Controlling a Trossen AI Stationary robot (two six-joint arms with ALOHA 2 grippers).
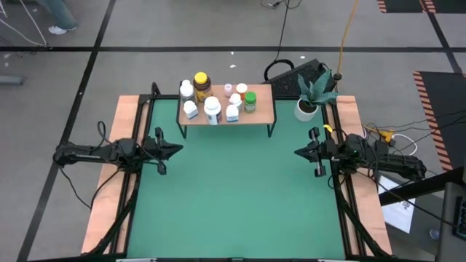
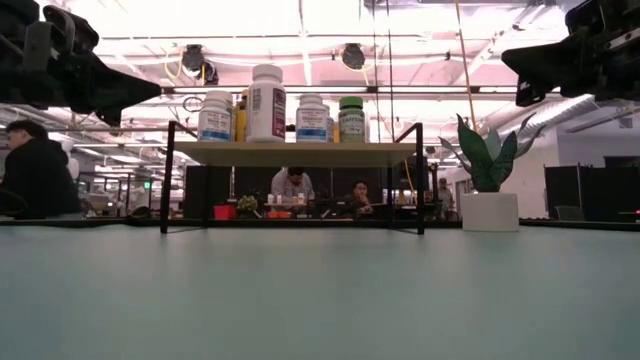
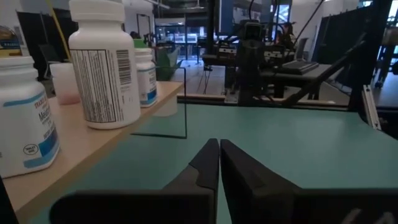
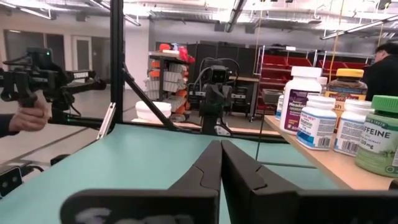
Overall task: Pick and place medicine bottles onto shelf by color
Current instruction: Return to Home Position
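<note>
Several medicine bottles stand on their bases on the shelf [image 1: 262,113], a low light-wood table on thin black legs at the far middle of the green mat: white ones [image 1: 212,109], an amber one with a yellow lid [image 1: 202,84] and a green one [image 1: 250,101]. My left gripper [image 1: 179,149] hovers shut at the mat's left edge, pointing level toward the right. My right gripper [image 1: 297,151] hovers shut at the right edge, pointing toward the left. In the wrist views both finger pairs [image 3: 219,163] [image 4: 221,163] lie closed with nothing between them.
A white pot with a green plant [image 1: 309,98] stands right of the shelf at the far right corner. Wooden side boards [image 1: 109,189] border the mat on both sides. People sit in the room beyond the table [image 2: 293,185].
</note>
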